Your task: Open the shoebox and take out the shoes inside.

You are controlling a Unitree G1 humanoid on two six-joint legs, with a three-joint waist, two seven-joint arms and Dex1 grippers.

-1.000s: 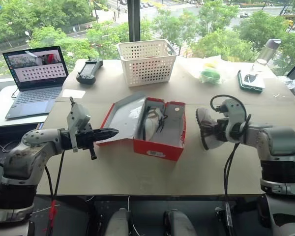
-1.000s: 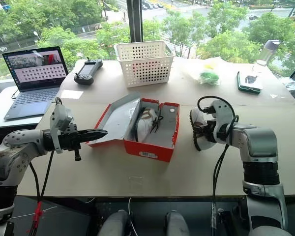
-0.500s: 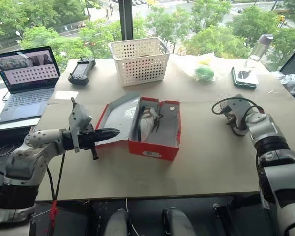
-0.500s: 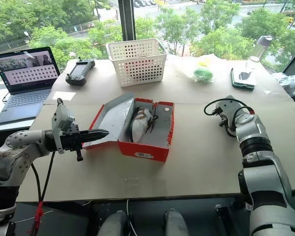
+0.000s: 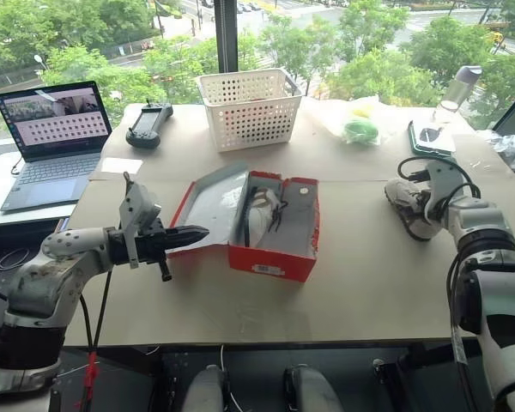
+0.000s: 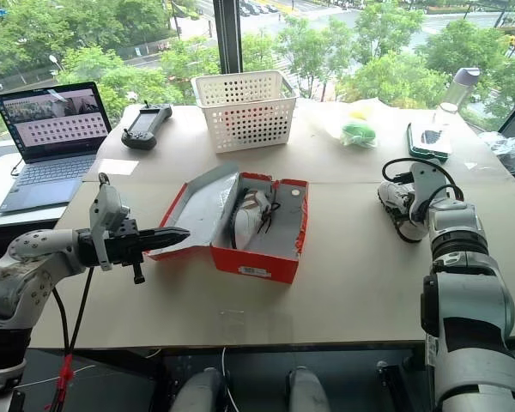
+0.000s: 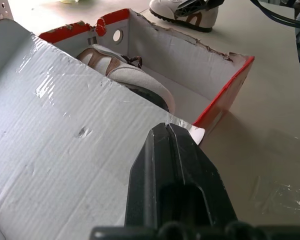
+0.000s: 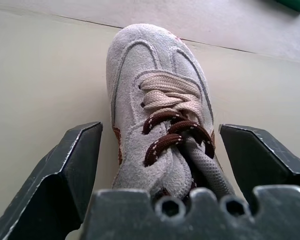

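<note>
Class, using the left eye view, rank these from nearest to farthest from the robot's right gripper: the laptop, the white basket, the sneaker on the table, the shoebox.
1. sneaker, at the right gripper
2. shoebox, centre of the table
3. white basket, far centre
4. laptop, far left

suede-look matt shoe with woven laces, corrugated cardboard shoebox (glossy tape patches inside lid), perforated plastic basket

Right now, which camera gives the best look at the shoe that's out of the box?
The right wrist view: the shoe sits close up between the open right gripper. The head views show it small; the left wrist view catches its side.
</note>
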